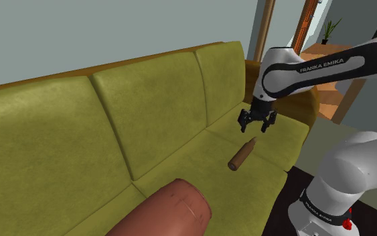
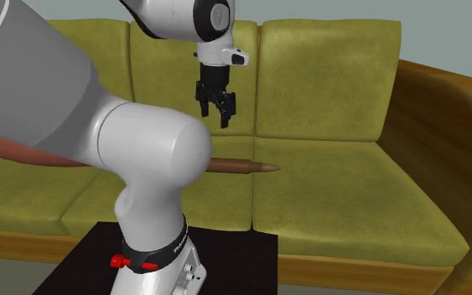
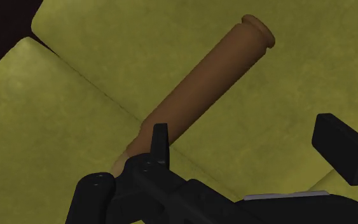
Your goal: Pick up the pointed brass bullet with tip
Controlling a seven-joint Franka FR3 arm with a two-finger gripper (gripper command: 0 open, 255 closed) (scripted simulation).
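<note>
A brown, brass-toned bullet (image 1: 242, 155) lies flat on the olive sofa's seat cushion (image 1: 200, 167), across the seam between two cushions. In the second exterior view the bullet (image 2: 242, 166) points its tip toward that view's right. My black gripper (image 1: 258, 127) hangs open above the tip end, not touching it. The gripper (image 2: 215, 115) sits well above the cushion, in front of the backrest. In the wrist view the bullet (image 3: 203, 89) runs away from the gripper (image 3: 250, 149), flat base farthest, and its tapered end is hidden behind one finger (image 3: 160, 143).
A large reddish-brown rounded object (image 1: 170, 211) lies on the seat toward the shoulder view's lower left. A wooden armrest (image 1: 304, 100) bounds the sofa near the gripper. The backrest (image 2: 326, 75) rises behind. My black stand base (image 2: 242, 264) is in front of the sofa.
</note>
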